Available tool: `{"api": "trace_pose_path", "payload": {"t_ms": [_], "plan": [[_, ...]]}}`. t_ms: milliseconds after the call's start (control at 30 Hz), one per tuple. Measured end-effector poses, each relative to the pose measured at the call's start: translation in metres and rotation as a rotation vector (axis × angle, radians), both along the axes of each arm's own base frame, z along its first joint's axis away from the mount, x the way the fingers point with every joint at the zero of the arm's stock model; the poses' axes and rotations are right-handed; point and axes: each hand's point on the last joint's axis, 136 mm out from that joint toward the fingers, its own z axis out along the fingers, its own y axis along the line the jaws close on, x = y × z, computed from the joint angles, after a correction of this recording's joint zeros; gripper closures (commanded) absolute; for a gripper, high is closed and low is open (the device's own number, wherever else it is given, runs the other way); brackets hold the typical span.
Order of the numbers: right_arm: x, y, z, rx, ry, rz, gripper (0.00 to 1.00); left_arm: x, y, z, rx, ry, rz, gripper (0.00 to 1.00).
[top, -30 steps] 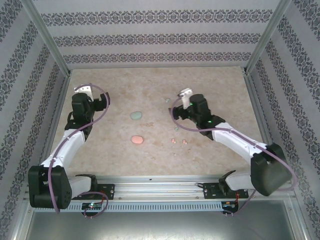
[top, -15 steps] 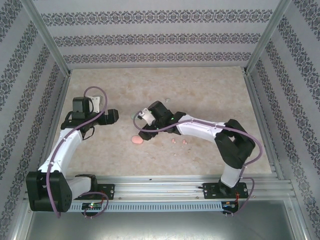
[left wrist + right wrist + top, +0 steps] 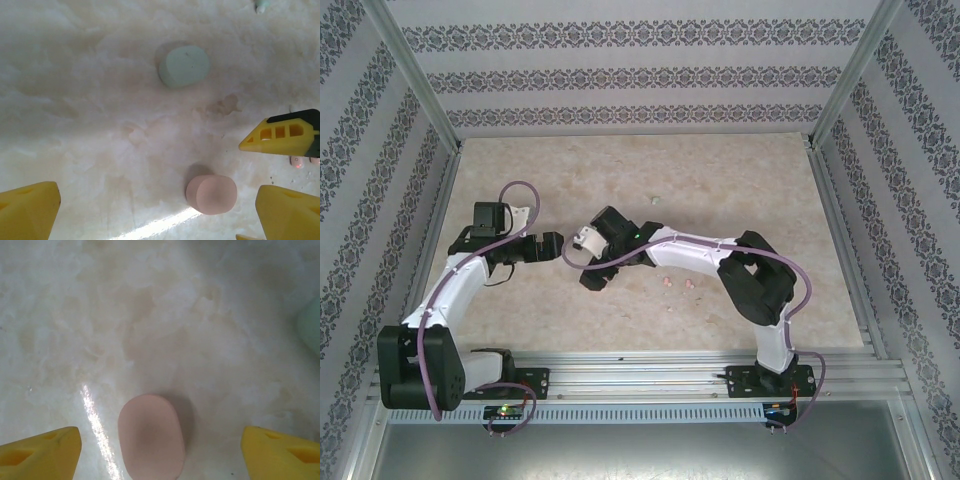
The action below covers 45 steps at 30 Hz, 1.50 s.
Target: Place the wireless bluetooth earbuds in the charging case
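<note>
Right gripper (image 3: pixel 160 440), wide open and empty, stands over the pink charging case (image 3: pixel 151 435) left of worktop centre; case long axis crosses the finger line. Left gripper (image 3: pixel 157 200) open, empty; pink earbuds (image 3: pixel 667 283) lie apart, nearer the right edge.

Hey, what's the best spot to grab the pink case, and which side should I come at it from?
Grip the pink case across its narrow width, on the two long flanks, coming straight down from above. It lies flat on the table, a low oval, so its rounded ends offer little to pinch. The right end effector, open, straddles that narrow width, one finger on either side.
</note>
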Motion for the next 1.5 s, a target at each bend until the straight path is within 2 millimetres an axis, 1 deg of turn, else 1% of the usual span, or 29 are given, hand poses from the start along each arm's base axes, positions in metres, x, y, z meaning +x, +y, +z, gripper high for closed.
{"api": "trace_pose_path", "payload": {"t_ms": [100,267,367,467,600,633,800,967,1000,1100,1133,1233,1300,1333,1400,1500], "plan": [[-0.008,0.001,-0.012,-0.037,0.000,0.032,0.13,-0.002,0.002,-0.002,0.006,0.013,0.009,0.00],[-0.014,-0.001,-0.034,-0.090,0.015,0.054,0.11,-0.001,0.003,-0.002,0.008,0.019,0.026,0.00],[-0.014,-0.003,-0.044,-0.120,0.021,0.062,0.11,-0.001,0.003,-0.003,0.005,0.022,0.032,0.00],[-0.012,-0.002,-0.048,-0.134,0.013,0.072,0.14,-0.001,0.004,-0.003,0.007,0.022,0.034,0.00],[-0.010,-0.003,-0.050,-0.149,-0.009,0.093,0.26,-0.001,0.004,-0.003,0.010,0.022,0.036,0.00],[-0.009,-0.003,-0.051,-0.155,-0.014,0.101,0.30,-0.001,0.004,-0.003,0.010,0.022,0.036,0.00],[-0.002,-0.003,-0.052,-0.189,-0.041,0.126,0.42,-0.003,0.004,-0.003,0.010,0.028,0.036,0.00],[-0.001,-0.004,-0.052,-0.198,-0.058,0.145,0.50,-0.008,0.007,-0.007,0.023,0.058,0.045,0.00],[-0.001,-0.004,-0.052,-0.198,-0.058,0.146,0.54,-0.009,0.007,-0.007,0.025,0.064,0.046,0.00],[0.000,-0.006,-0.051,-0.196,-0.065,0.142,0.55,-0.009,0.007,-0.001,0.023,0.082,0.048,0.01],[0.000,-0.008,-0.051,-0.196,-0.064,0.139,0.56,-0.007,0.007,0.002,0.023,0.088,0.047,0.04],[0.002,-0.015,-0.042,-0.172,-0.049,0.113,0.56,0.000,0.005,0.012,0.011,0.109,0.040,0.13],[0.006,-0.020,-0.027,-0.121,-0.023,0.073,0.56,0.004,0.001,0.017,-0.017,0.127,0.026,0.17],[0.009,-0.024,-0.018,-0.090,-0.009,0.048,0.56,0.005,-0.002,0.019,-0.034,0.134,0.019,0.18],[0.018,-0.031,0.004,-0.016,0.008,-0.003,0.56,0.004,-0.008,0.021,-0.077,0.144,0.007,0.26],[0.034,-0.042,0.038,0.082,0.004,-0.073,0.56,0.001,-0.026,0.032,-0.190,0.160,-0.011,0.31]]}}
